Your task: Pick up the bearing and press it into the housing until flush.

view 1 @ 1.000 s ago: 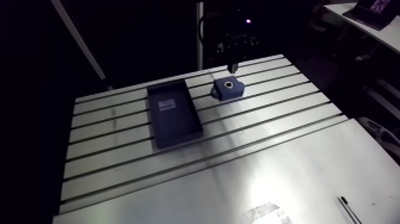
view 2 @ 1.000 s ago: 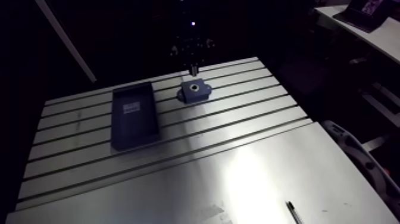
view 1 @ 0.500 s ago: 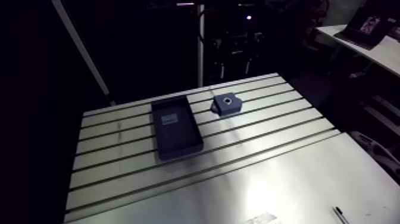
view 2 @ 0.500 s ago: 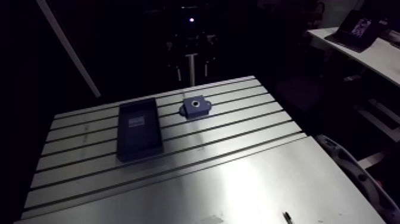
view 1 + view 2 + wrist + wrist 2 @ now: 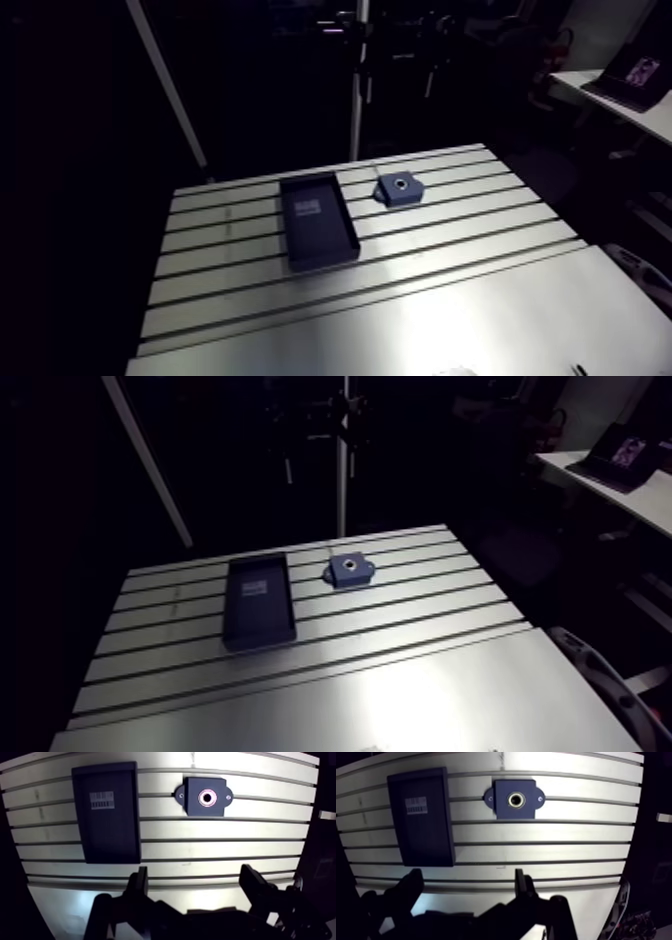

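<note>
Withdrawn since the earlier frames: me, the gripper point(image 5: 195, 877), from just above the housing point(image 5: 195, 807) to high and well back of it. My jaws: spread wide, nothing between them. Location of bearing point(image 5: 206, 797): a bright ring in the housing's bore, seemingly flush; depth unconfirmed. Adjacent: dark tray point(image 5: 112, 832) on the table point(image 5: 225, 837), apart from the housing. Judgement: pressing likely complete, part released.
</note>
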Controlling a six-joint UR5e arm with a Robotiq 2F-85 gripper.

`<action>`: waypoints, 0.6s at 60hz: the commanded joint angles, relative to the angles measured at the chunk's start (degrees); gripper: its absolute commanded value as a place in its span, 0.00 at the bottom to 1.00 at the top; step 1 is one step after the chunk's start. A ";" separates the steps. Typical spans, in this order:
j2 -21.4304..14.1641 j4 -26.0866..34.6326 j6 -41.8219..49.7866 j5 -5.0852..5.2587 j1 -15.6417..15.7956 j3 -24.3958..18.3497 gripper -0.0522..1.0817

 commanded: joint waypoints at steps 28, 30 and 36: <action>-12.24 3.17 0.27 0.58 1.60 4.32 0.05; -12.31 3.23 0.37 0.65 1.36 4.05 0.05; -12.40 3.16 1.62 1.14 0.87 3.91 0.05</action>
